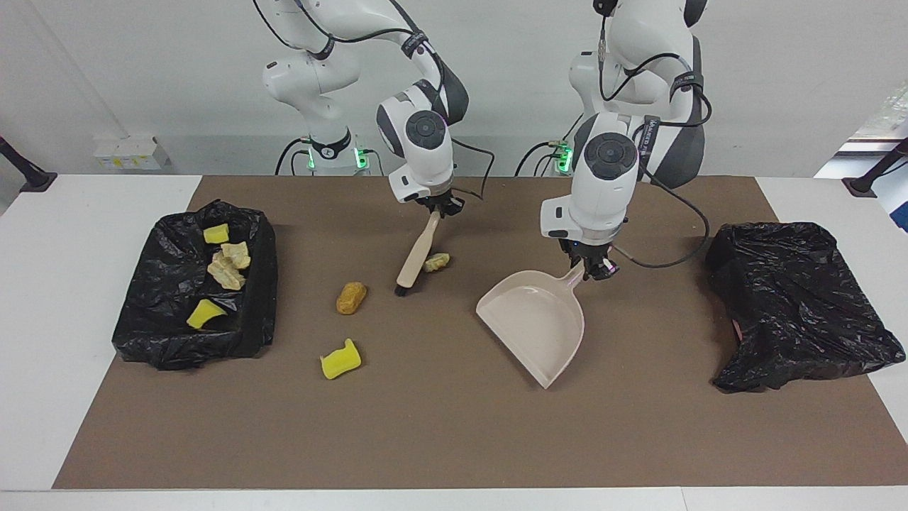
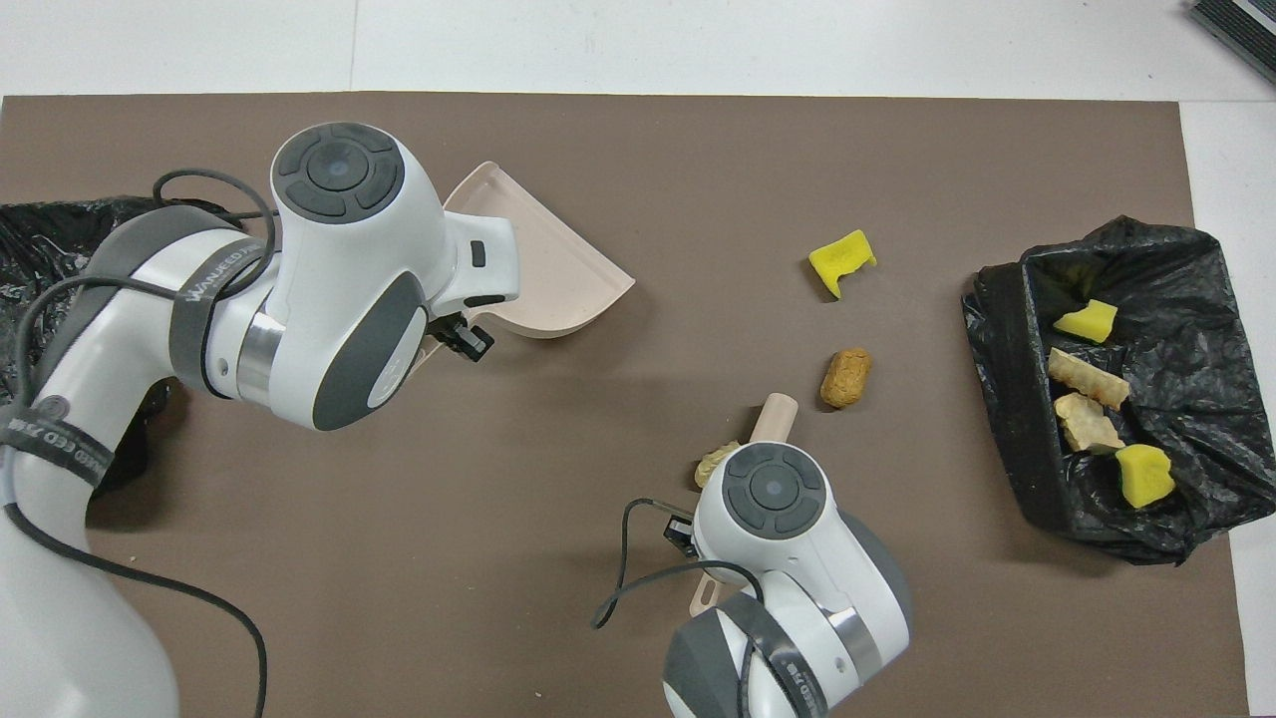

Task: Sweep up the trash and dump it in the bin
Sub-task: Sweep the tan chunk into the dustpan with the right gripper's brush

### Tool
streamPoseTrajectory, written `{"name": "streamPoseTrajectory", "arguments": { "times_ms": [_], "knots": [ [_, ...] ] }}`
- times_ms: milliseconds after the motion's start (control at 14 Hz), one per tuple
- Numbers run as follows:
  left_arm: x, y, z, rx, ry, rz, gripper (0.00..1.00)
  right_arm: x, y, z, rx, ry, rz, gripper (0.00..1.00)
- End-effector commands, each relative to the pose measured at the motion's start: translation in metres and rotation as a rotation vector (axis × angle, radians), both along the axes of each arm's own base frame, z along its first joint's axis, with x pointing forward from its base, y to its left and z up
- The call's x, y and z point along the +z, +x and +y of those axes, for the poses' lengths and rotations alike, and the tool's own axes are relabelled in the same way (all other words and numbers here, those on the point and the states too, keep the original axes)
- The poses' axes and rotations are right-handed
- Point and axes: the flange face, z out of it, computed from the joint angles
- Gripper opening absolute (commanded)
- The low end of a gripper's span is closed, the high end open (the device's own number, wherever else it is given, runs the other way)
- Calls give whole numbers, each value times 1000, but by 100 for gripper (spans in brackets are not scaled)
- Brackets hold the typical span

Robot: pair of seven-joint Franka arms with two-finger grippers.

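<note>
My right gripper (image 1: 441, 206) is shut on the handle of the beige brush (image 1: 417, 252), which slants down with its bristles on the mat. A pale beige lump of trash (image 1: 436, 262) lies against the brush, on the side toward the left arm. An orange-brown lump (image 1: 351, 297) and a yellow sponge chunk (image 1: 340, 359) lie loose between the brush and the bin (image 1: 252, 234). The bin holds several pieces. My left gripper (image 1: 594, 266) is shut on the handle of the beige dustpan (image 1: 535, 319), whose mouth is turned toward the trash. From overhead the brush (image 2: 773, 414) and lump (image 2: 713, 464) peek past the right wrist.
A brown mat (image 1: 454, 440) covers the table's middle. A second black bag (image 1: 794, 298) sits crumpled at the left arm's end. The left arm's cable (image 1: 667, 259) hangs close beside the dustpan handle.
</note>
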Motion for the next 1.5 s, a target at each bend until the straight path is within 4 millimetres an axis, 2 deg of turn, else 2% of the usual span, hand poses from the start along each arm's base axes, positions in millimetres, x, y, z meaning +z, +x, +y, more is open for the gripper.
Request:
{"name": "streamPoseTrajectory", "arguments": {
  "times_ms": [0,143,286,500,643,929,1000,1286,1429],
  "knots": [
    [-3,-26,16,-163,1,21,0,2,6,0,96,55,33,0],
    [-13,-45,16,-215,-10,13,0,2,10,-10,201,90,48,0],
    [-21,-67,13,-251,-11,16,0,1,8,-10,205,108,53,0],
    [-29,-91,2,-373,-28,9,0,5,-1,2,171,172,66,0],
    [-37,-109,-8,-410,-46,-30,0,8,-15,19,212,182,69,0],
    [-48,-114,-16,-412,-75,-85,0,19,-28,46,252,219,64,0],
    [-49,-113,-17,-393,-81,-92,0,26,-24,51,264,228,47,0],
    [-49,-113,-16,-327,-80,-97,0,52,-7,41,344,214,-30,0],
    [-48,-113,-17,-325,-81,-99,0,54,-5,32,410,126,-60,0]
  ]
}}
